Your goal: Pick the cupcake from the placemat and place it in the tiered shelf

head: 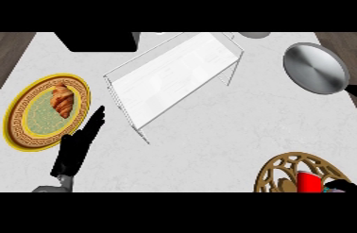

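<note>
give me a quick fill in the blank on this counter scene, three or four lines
The croissant lies on the ____-rimmed plate.
The tiered shelf is made of ____ wire.
The left hand shows just ____ of that plate.
The red cup sits on the ____ placemat.

Missing words: yellow; white; right; gold

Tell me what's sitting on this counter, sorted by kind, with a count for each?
Round mats or plates: 2, a yellow plate and a brown openwork placemat
Food items: 1, a croissant
Red cup: 1
Wire tiered shelf: 1
Grey pan: 1
Total: 6
</note>
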